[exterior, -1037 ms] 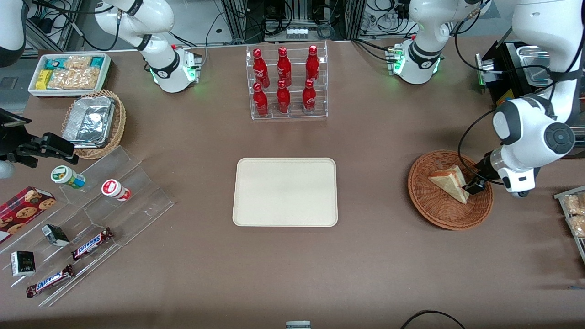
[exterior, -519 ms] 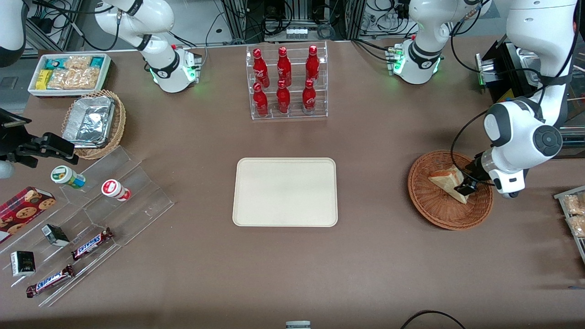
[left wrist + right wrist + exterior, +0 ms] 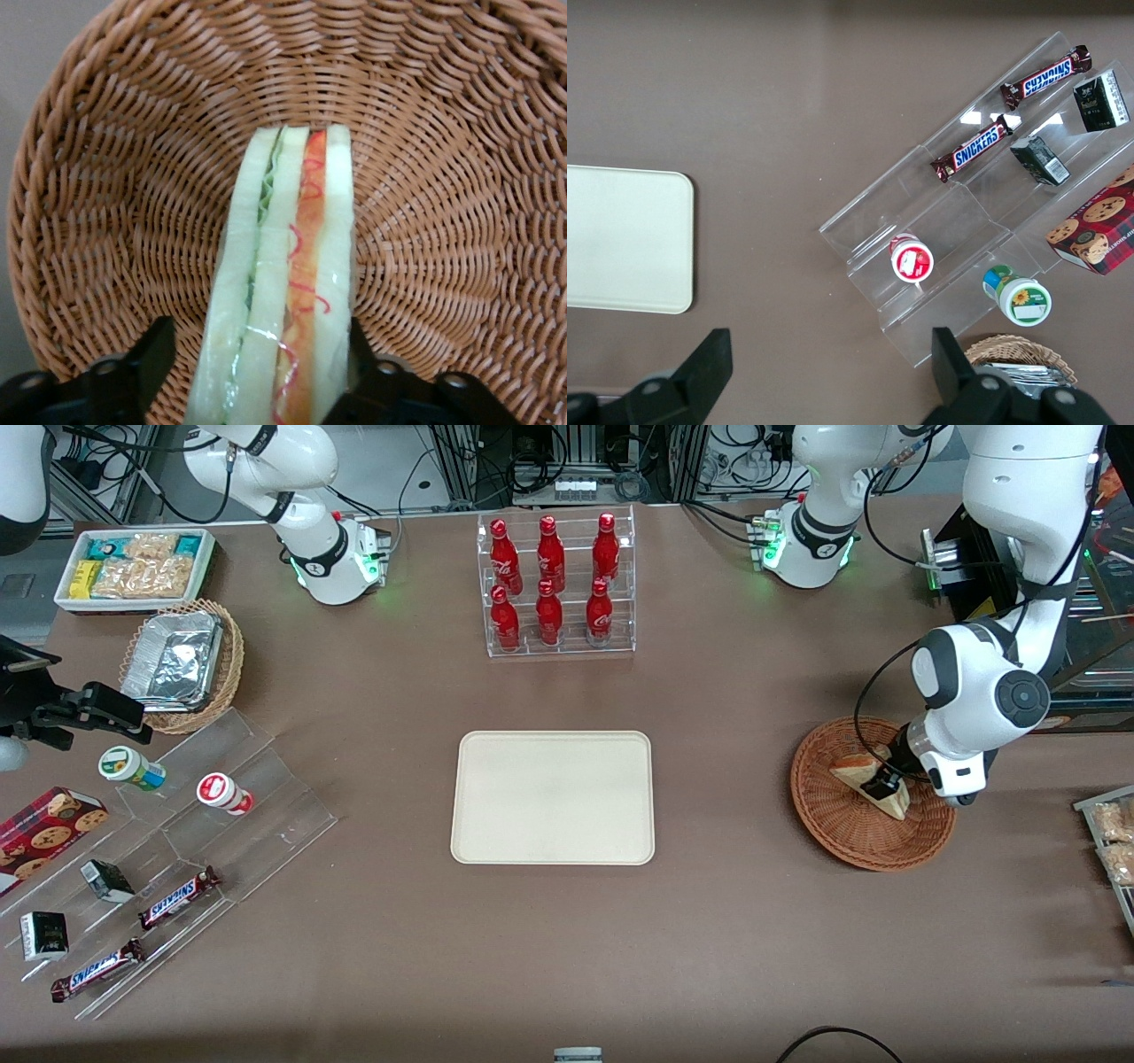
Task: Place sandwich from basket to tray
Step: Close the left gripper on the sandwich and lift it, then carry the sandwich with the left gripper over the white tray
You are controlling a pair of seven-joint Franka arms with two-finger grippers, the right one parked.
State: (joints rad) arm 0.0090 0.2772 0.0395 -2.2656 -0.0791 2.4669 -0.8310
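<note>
The small triangular sandwich [image 3: 873, 781] of pale white bread, its red and green filling showing along the cut edge, lay inside the round, shallow basket [image 3: 842, 833] of reddish-brown woven wicker, which stood toward the working arm's end of the table. The left arm's black two-finger gripper [image 3: 882, 784] was down in the basket at the sandwich. In the left wrist view the gripper [image 3: 266, 372] straddled the wedge, one finger [image 3: 146, 359] on each outer face of bread; the fingers stood spread about as wide as the sandwich was thick, close against the slices or just touching them, but with no visible dent in the bread, so it did not look clamped yet. The flat cream-coloured rectangular tray [image 3: 553, 797] with rounded corners lay well apart, toward the middle of the table, and nothing was on it. The sandwich would probably be light and soft; the bread would likely crush under a hard squeeze, and the layers could slide apart. Holding across the two broad bread faces, as the fingers were placed, seemed the right grip, closed gently and carried level.
</note>
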